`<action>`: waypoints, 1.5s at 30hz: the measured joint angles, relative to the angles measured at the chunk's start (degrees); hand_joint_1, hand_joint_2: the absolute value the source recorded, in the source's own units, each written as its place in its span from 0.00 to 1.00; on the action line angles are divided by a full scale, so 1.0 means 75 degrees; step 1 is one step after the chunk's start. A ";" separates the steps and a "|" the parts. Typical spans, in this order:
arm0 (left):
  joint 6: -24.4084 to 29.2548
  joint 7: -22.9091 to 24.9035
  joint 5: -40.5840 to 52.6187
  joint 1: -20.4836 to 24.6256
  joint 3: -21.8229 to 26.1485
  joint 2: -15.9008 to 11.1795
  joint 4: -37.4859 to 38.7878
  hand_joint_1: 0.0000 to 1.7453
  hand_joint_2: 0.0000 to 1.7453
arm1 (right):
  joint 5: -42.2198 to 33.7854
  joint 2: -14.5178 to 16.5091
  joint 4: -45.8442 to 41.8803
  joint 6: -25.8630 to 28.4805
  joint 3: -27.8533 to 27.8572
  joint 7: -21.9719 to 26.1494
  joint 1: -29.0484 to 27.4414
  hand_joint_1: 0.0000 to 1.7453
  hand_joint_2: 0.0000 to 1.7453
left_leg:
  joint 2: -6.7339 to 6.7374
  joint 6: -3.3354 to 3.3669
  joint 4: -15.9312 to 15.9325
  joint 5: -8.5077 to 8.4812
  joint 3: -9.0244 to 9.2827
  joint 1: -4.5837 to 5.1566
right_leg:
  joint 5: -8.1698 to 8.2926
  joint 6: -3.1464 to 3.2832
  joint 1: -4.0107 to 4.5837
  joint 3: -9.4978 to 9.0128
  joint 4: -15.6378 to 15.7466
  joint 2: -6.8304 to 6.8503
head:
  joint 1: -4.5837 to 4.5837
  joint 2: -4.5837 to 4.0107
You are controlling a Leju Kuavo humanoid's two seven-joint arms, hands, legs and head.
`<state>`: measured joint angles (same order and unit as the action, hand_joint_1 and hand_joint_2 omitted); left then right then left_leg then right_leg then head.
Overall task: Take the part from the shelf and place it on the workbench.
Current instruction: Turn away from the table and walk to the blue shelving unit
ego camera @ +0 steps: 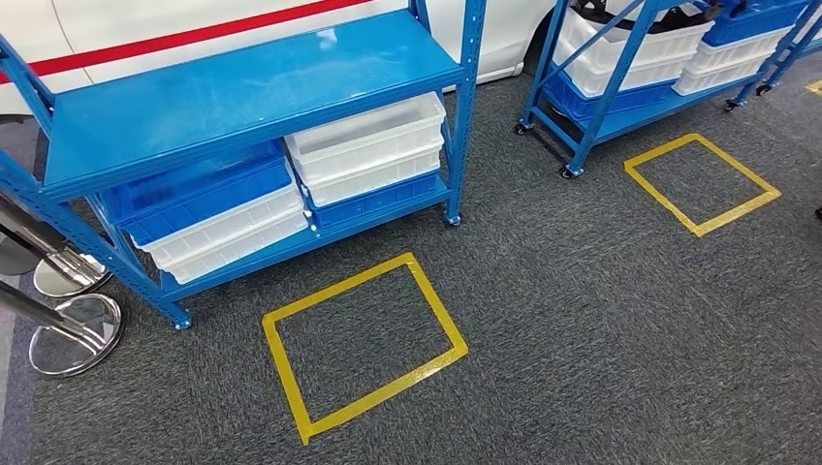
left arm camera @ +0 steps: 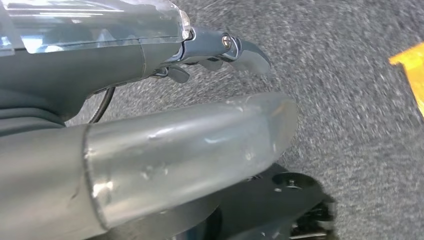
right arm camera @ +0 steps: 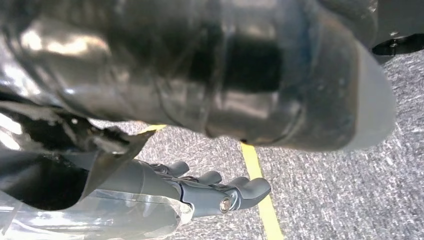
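In the right wrist view, a bulky, glossy black part point(right arm camera: 200, 70) wrapped in crinkled film shows above the fingers of my right hand point(right arm camera: 165, 192). The hand holds nothing, and its dark fingers point(right arm camera: 240, 192) reach out straight under that part over the carpet. In the left wrist view, my left hand point(left arm camera: 100, 75) holds nothing. Its thick grey thumb point(left arm camera: 200, 145) and dark fingers point(left arm camera: 235, 50) stand apart above the grey carpet. In the head view, the top board of the blue shelf point(ego camera: 242, 92) is bare.
The blue shelf's lower level holds white bins point(ego camera: 368, 145) and a blue bin point(ego camera: 194, 189). A second blue rack point(ego camera: 620, 68) on wheels stands at the back right. Yellow tape squares point(ego camera: 363, 344) point(ego camera: 700, 182) mark the grey carpet. Chrome post bases point(ego camera: 73, 334) sit at the left.
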<state>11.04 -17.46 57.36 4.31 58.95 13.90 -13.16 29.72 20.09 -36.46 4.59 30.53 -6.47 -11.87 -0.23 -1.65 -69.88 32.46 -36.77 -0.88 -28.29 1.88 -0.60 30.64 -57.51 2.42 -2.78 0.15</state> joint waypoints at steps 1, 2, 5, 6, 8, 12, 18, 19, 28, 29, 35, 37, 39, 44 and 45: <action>-0.0004 -0.0001 -0.0010 -0.0002 0.0000 0.0000 0.0000 0.00 0.00 | -0.0020 0.0001 0.0013 0.0000 0.0018 0.0027 0.0012 0.00 0.00 | 0.0033 0.0032 0.0571 -0.0259 0.0325 0.0002 | -0.0026 -0.0025 0.0000 -0.0019 -0.0003 0.0022 | 0.0000 0.0000; -0.0009 -0.0002 -0.0020 0.0006 0.0000 -0.0001 -0.0001 0.00 0.00 | -0.0044 0.0003 0.0026 0.0000 0.0036 0.0062 0.0023 0.00 0.00 | 0.0088 0.0093 0.1117 -0.0414 0.0628 0.0021 | -0.0065 -0.0064 0.0012 -0.0047 -0.0005 0.0047 | -0.0001 0.0000; -0.0015 0.0004 -0.0034 0.0040 0.0000 -0.0004 -0.0003 0.00 0.00 | -0.0092 0.0011 0.0050 -0.0002 0.0082 0.0143 0.0058 0.00 0.00 | 0.0157 0.0300 0.1811 -0.0423 0.1000 0.0082 | -0.0090 -0.0214 0.0025 -0.0137 -0.0024 0.0085 | -0.0001 0.0000; -0.0015 0.0010 -0.0037 0.0041 0.0000 -0.0004 -0.0003 0.00 0.00 | -0.0095 0.0013 0.0053 -0.0008 0.0100 0.0149 0.0068 0.00 0.00 | 0.0126 0.0359 0.1840 -0.0429 0.1033 0.0077 | -0.0056 -0.0263 0.0012 -0.0163 -0.0061 0.0085 | -0.0001 0.0000; -0.0013 0.0023 -0.0044 0.0031 0.0000 -0.0002 -0.0003 0.00 0.00 | -0.0098 0.0015 0.0059 -0.0025 0.0135 0.0149 0.0081 0.00 0.00 | 0.0080 0.0475 0.1906 -0.0441 0.1162 0.0047 | -0.0103 -0.0352 -0.0014 -0.0139 -0.0303 -0.0011 | -0.0003 0.0000; -0.0015 0.0031 -0.0047 0.0040 0.0000 0.0018 -0.0003 0.00 0.00 | -0.0095 0.0012 0.0062 -0.0041 0.0213 0.0149 0.0090 0.00 0.00 | 0.0027 0.0565 0.1931 -0.0309 0.1405 0.0051 | -0.0869 -0.0444 -0.0028 0.0883 -0.1948 -0.0275 | -0.0006 0.0000; -0.0015 0.0036 -0.0049 0.0022 0.0000 0.0053 -0.0001 0.00 0.00 | -0.0095 0.0001 0.0081 -0.0041 0.0294 0.0146 0.0030 0.00 0.00 | -0.0111 0.0457 0.1929 0.0206 0.2029 0.0065 | 0.0306 -0.0312 0.0018 0.1044 -0.0731 -0.0326 | -0.0008 0.0000; -0.0016 0.0037 -0.0050 0.0030 0.0000 0.0060 -0.0001 0.00 0.00 | -0.0093 0.0001 0.0091 -0.0042 0.0307 0.0147 0.0024 0.00 0.00 | -0.0125 0.0412 0.1949 0.0293 0.2089 0.0069 | 0.0515 -0.0262 0.0042 0.1005 -0.0525 -0.0332 | -0.0007 0.0000; -0.0017 0.0005 -0.0130 0.0066 0.0000 0.0067 0.0000 0.00 0.00 | -0.0007 0.0006 0.0106 -0.0065 0.0352 0.0153 0.0013 0.00 0.00 | -0.0027 0.0084 -0.0445 0.0730 0.0471 0.0050 | 0.0084 0.0067 0.0029 0.0008 0.0027 -0.0287 | -0.0002 0.0000; -0.0017 -0.0004 -0.0141 0.0053 0.0001 0.0066 0.0000 0.00 0.00 | 0.0018 0.0006 0.0106 -0.0066 0.0364 0.0157 0.0011 0.00 0.00 | -0.0024 0.0089 -0.0460 0.1041 0.0275 0.0047 | -0.0005 0.0064 0.0028 -0.0139 0.0042 -0.0297 | -0.0001 0.0000; -0.0005 -0.0076 -0.0204 0.0005 0.0018 0.0052 0.0000 0.00 0.00 | 0.0407 0.0003 0.0101 -0.0088 0.0475 0.0240 0.0014 0.00 0.00 | 0.0189 0.0304 0.1296 -0.1016 0.0017 0.0100 | -0.0624 -0.0079 0.0087 -0.0805 -0.0013 -0.0281 | -0.0003 0.0000; 0.0002 -0.0083 -0.0218 0.0030 0.0030 0.0052 0.0000 0.00 0.00 | 0.0627 0.0000 0.0095 -0.0115 0.0506 0.0257 0.0026 0.00 0.00 | 0.0135 0.0385 0.1308 -0.1108 0.0022 0.0119 | -0.0751 -0.0182 0.0111 -0.0864 -0.0005 -0.0240 | -0.0003 0.0000; 0.0002 -0.0089 -0.0229 0.0056 0.0035 0.0054 0.0000 0.00 0.00 | 0.0760 0.0001 0.0082 -0.0143 0.0541 0.0260 0.0055 0.00 0.00 | 0.0010 0.0463 0.1366 -0.1109 0.0070 0.0094 | -0.0902 -0.0271 0.0084 -0.0893 -0.0093 -0.0214 | -0.0005 0.0000; -0.0001 -0.0096 -0.0267 0.0080 0.0052 0.0051 0.0000 0.00 0.00 | 0.0970 0.0000 0.0071 -0.0238 0.0715 0.0259 0.0100 0.00 0.00 | -0.0242 0.0605 0.1439 -0.1025 0.0173 0.0090 | -0.1717 -0.0392 0.0040 0.0321 -0.2162 -0.0285 | -0.0005 0.0000; -0.0002 -0.0095 -0.0269 0.0076 0.0052 0.0050 0.0000 0.00 0.00 | 0.1002 0.0000 0.0071 -0.0259 0.0753 0.0258 0.0099 0.00 0.00 | -0.0320 0.0604 0.1438 -0.1006 0.0200 0.0096 | -0.1567 -0.0386 0.0039 0.0461 -0.2235 -0.0295 | -0.0005 0.0000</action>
<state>11.02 -18.17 55.34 4.88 59.34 14.28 -13.16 37.23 20.09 -35.93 2.65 36.18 -4.54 -11.13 -2.63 2.88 -59.10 24.92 -35.27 -0.16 -40.04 -1.01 -0.31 34.10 -74.28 0.21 -2.81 0.15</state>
